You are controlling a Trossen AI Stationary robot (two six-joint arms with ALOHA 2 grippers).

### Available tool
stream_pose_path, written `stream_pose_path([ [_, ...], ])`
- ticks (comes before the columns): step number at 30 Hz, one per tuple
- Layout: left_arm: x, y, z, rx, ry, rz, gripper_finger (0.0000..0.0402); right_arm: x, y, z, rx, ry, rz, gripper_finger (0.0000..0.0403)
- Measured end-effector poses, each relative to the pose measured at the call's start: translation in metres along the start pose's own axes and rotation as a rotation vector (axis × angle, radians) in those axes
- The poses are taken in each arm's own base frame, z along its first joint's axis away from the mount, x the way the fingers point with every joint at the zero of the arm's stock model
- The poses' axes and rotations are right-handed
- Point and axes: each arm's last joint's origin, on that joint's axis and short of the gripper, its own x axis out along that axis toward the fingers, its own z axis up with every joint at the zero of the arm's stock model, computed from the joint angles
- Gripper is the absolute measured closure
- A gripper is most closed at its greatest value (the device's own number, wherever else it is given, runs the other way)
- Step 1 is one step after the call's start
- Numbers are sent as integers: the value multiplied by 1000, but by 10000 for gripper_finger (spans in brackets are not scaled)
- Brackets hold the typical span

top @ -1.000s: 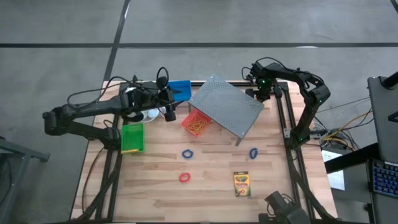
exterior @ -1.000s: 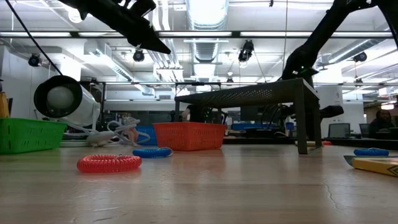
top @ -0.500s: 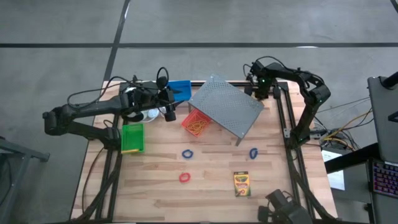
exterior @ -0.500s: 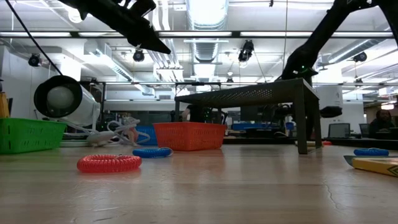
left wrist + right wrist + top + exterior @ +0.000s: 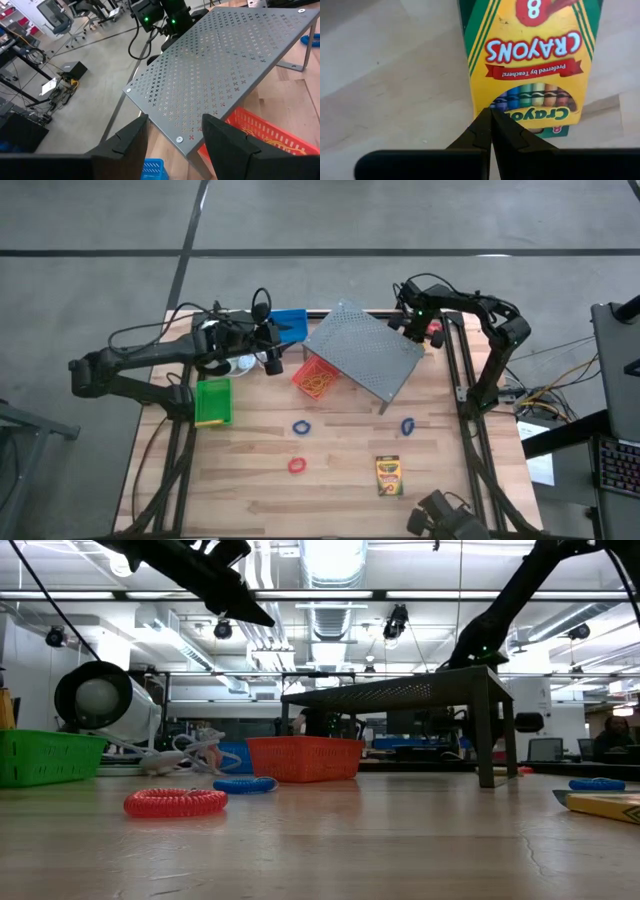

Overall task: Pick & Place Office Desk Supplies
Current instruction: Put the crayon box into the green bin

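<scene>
High view: right gripper (image 5: 414, 323) at rack's (image 5: 365, 352) right corner, jaws closed.

I see the rack (image 5: 362, 351) hiding part of the orange bin (image 5: 314, 377); the crayon box (image 5: 530, 60) runs off frame.

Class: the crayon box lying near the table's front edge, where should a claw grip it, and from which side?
Grip the crayon box across its two long edges, near the middle, coming straight down from above. It lies flat and face up on the table, so only its thin sides offer opposing faces, and its narrow width probably suits the claw best.
</scene>
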Motion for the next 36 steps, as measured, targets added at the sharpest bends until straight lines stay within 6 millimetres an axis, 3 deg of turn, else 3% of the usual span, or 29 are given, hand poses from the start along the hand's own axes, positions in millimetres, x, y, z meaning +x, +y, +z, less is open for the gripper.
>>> stream_pose_path([
  [12,0,-2,-3,5,31,-15,213,2,-5,-4,2,12,-38,394],
  [18,0,-2,-3,6,33,-17,213,2,-22,-11,5,40,-238,394],
  [23,0,-2,-3,5,33,-17,213,5,-28,-14,3,62,-275,394],
  [36,0,-2,-5,7,50,-24,213,25,-50,-33,24,260,-317,394],
])
